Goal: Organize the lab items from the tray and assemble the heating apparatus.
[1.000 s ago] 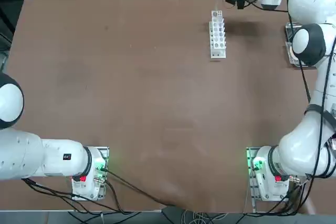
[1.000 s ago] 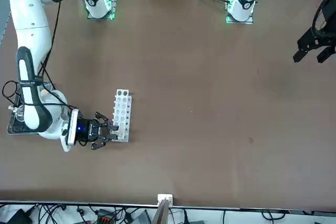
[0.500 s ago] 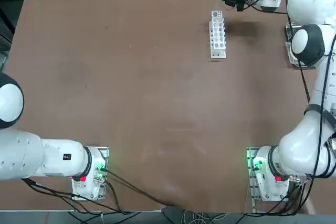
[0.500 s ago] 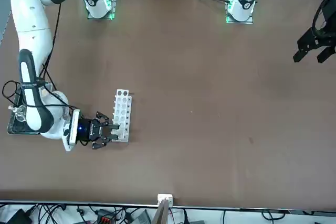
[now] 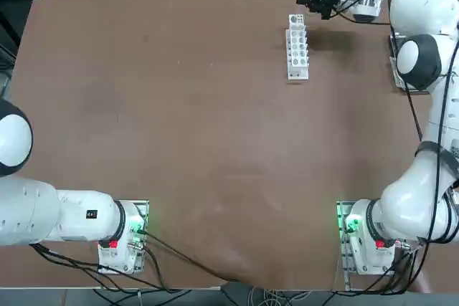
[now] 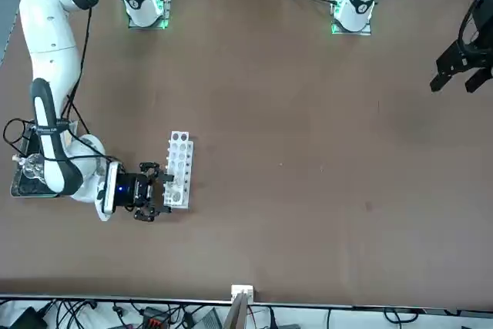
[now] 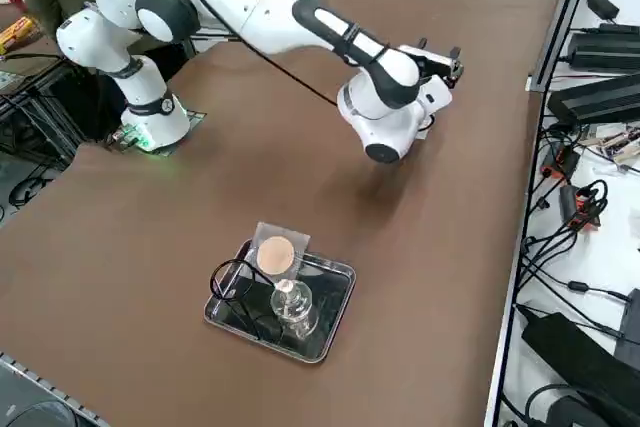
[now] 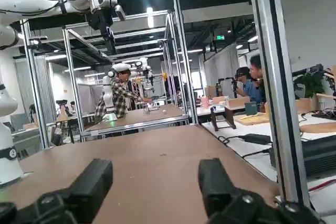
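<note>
The right gripper [image 8: 155,179] hung well above the bench [image 5: 179,141], its jaws released and spread wide with nothing between them, pointing level along the far edge. In the wrist view only bare brown bench lay ahead of the jaws, with people at other benches beyond.

Just beside the jaws stood the white test-tube rack [image 6: 178,169], upright; in the front view the right gripper [image 6: 159,191] sat at the rack's near end, though whether a finger touched it could not be told.

Behind the jaws, past the arm's wrist and elbow, the tray [image 7: 336,315] rested well apart at the bench's right edge. In it lay the glass burner [image 7: 291,306], the black wire tripod [image 7: 232,280] tipped over the rim, and the mesh square [image 7: 277,253] with its tan centre, partly overhanging the rim.

From overhead the arm hid nearly all of the tray, and from the front only the tray [image 6: 17,187] end with a bit of glass and the tripod's ring showed.
</note>
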You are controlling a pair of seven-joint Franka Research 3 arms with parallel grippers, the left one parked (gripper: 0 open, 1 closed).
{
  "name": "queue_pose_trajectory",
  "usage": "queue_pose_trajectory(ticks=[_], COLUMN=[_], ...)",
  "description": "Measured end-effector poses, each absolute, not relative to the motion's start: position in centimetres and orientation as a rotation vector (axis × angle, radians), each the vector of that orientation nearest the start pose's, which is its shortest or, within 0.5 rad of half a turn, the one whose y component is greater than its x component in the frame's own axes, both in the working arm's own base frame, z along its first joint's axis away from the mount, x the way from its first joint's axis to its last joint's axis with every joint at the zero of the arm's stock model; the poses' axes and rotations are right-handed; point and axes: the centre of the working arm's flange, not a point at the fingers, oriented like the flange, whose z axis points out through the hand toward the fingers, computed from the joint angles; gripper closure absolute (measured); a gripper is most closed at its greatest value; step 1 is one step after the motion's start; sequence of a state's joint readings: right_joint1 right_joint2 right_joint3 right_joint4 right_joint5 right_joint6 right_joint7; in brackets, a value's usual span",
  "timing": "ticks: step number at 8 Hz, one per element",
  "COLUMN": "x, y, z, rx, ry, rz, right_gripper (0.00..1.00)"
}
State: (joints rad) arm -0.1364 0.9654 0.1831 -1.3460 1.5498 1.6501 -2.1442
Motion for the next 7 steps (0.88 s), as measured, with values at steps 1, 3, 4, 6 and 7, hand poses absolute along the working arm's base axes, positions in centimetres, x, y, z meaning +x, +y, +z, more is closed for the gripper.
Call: queue_pose_trajectory(ticks=[1, 3, 4, 6, 7], x=[72.4, 73.4, 73.6, 73.3, 72.8], y=[8.6, 5.1, 3.2, -0.7, -2.4], z=[21.1, 25.5, 28.4, 33.8, 36.2], rx=[-1.301, -1.428, -1.509, -1.687, -1.783], ry=[-0.996, -1.048, -1.088, -1.194, -1.244], rz=[-1.147, -1.01, -0.941, -0.817, -0.746], right_gripper=[0.0, 0.0, 0.0, 0.0, 0.0])
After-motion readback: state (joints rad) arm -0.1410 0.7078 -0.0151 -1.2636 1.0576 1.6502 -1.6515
